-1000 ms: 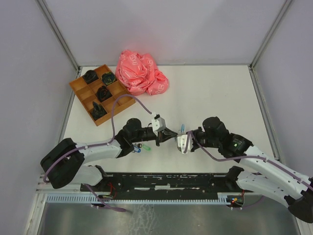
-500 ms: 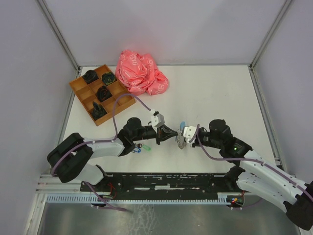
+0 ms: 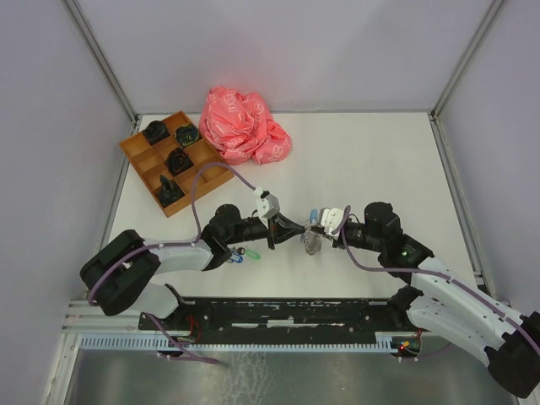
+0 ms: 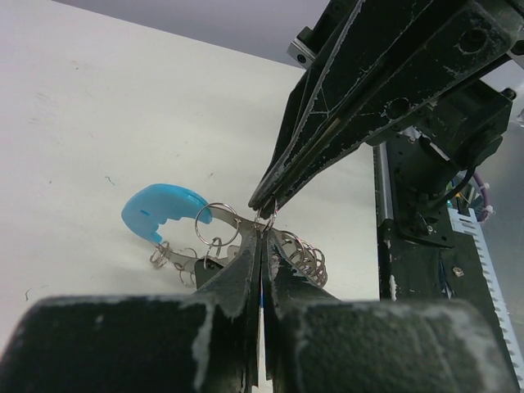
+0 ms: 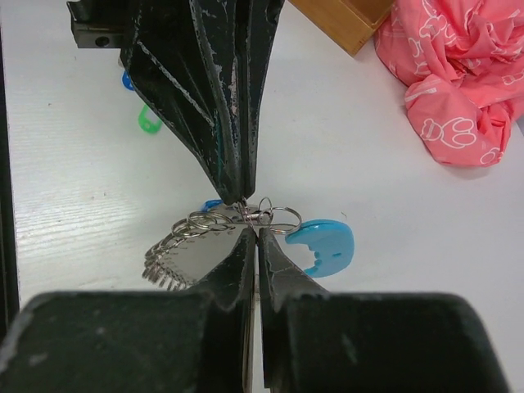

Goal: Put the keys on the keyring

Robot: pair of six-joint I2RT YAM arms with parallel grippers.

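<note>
Threading step, blue-tagged key already at keyring, by your view. Left hand and right hand both pinched shut, tip to tip at keyring, mid-counter. Both grip metal. Keyring: silver looped chain, blue crescent. Keys loose beside left arm. Next: steady keyring, fetch key.

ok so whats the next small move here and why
Probably shift the right gripper slightly along the keyring, away from the left gripper. Both are shut tip to tip on one spot beside its light blue piece, leaving no room to thread; the green-tagged key lies loose on the table.
</note>
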